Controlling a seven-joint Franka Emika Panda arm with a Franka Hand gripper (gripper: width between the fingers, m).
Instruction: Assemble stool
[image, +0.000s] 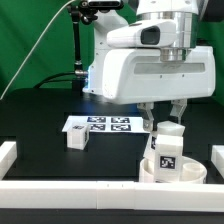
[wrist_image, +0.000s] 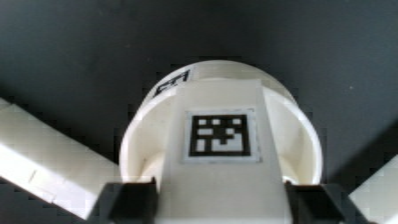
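Note:
The stool's round white seat (image: 176, 173) lies at the exterior view's lower right. A white blocky leg (image: 166, 152) with a square tag stands upright on it. My gripper (image: 166, 122) hangs straight over that leg, one finger (image: 150, 114) on each side of its top. In the wrist view the tagged leg (wrist_image: 222, 130) fills the space between the two dark fingers (wrist_image: 135, 200), which lie against its sides, so the gripper (wrist_image: 217, 206) is shut on it. A second leg (image: 77, 138) lies loose on the black table at the left.
The marker board (image: 100, 125) lies flat behind the loose leg. Long white border rails run along the front (image: 70, 190), the left (image: 8, 152) and the right (image: 216, 160) of the black table. The arm's bulky white body hangs above the seat.

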